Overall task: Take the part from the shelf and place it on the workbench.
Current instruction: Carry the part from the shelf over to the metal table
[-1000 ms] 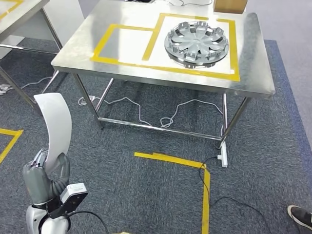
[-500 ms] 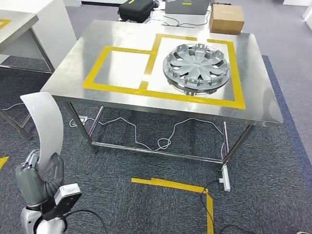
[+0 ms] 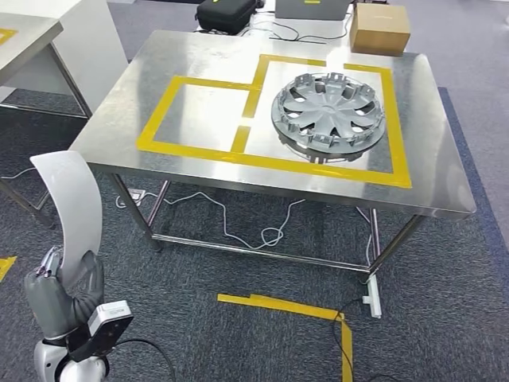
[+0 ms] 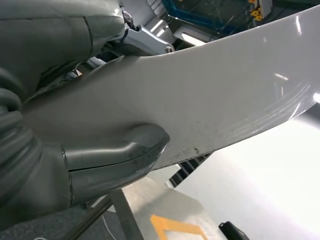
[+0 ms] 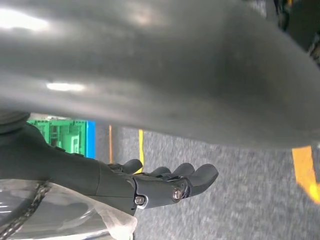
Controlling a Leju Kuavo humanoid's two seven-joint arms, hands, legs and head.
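My left hand (image 3: 60, 298) holds a white curved sheet part (image 3: 75, 203) upright at the lower left of the head view, short of the workbench. In the left wrist view the thumb (image 4: 113, 155) presses on the part (image 4: 211, 95). The steel workbench (image 3: 180, 56) stands ahead, marked with two yellow tape rectangles. The left rectangle (image 3: 201, 115) is bare; a grey wheel cover (image 3: 327, 111) lies in the right one. My right hand (image 5: 158, 185) hangs over the carpet, fingers stretched out and holding nothing.
A cardboard box (image 3: 380, 28) and a black case (image 3: 227, 13) sit beyond the bench's far edge. A second table (image 3: 24, 36) stands at the left. Cables (image 3: 264, 235), a power strip (image 3: 375, 302) and yellow floor tape (image 3: 288, 306) lie under and before the bench.
The whole view has shifted: the camera has moved, and the workbench now shows more fully, with things behind it. My left hand keeps its hold on the white part.
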